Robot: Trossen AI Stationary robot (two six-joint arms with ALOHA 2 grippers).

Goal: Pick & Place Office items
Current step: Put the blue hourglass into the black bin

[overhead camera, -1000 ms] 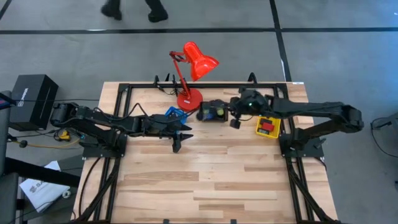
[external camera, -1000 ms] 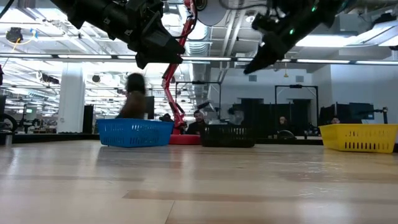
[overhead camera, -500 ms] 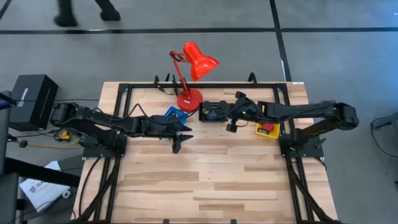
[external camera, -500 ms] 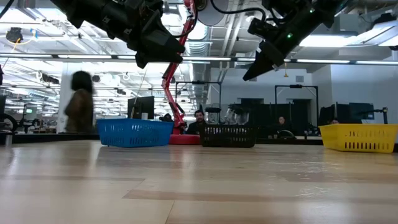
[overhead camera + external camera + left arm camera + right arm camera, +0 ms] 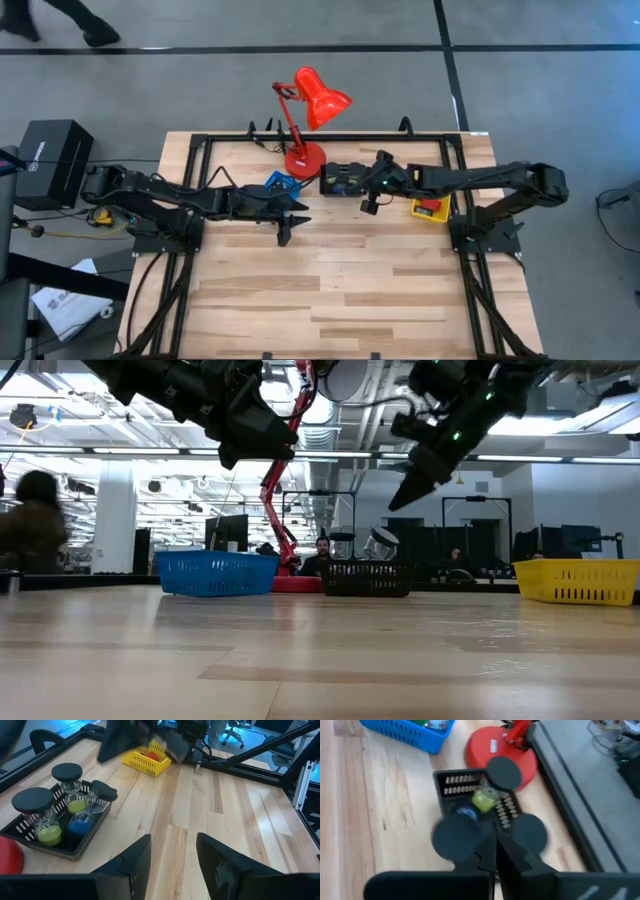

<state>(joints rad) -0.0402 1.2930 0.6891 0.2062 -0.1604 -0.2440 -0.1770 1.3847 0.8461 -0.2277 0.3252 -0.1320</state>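
**High view: my right tool hangs over the black bin**

High view shows my right tool [image 5: 369, 203] reaching across the back of the counter [image 5: 330, 290], hanging above the right end of the black bin [image 5: 342, 180]. My right wrist view shows its fingers pressed together with nothing between them. The low view has it up in the air, pointing down toward that bin.

My left tool [image 5: 287, 228] hovers over the counter in front of the blue bin [image 5: 281, 185]. My left wrist view shows its two fingers [image 5: 131, 862] parted with bare wood between them, holding nothing.

The black bin holds small jars with black round lids [image 5: 67, 771]; one [image 5: 50, 834] has yellow-green contents and another [image 5: 79, 826] blue. A tilted jar's black lid sits at the bin's edge beside the others. The red block [image 5: 429, 207] lies in the yellow bin [image 5: 418, 209], just beside my right arm. What is in the blue bin I cannot make out.

The red desk lamp [image 5: 305, 120] stands behind the bins, its round base [image 5: 501, 751] touching the counter just beside the black bin. A blurred person [image 5: 30, 520] shows in the room beyond the counter in the low view.
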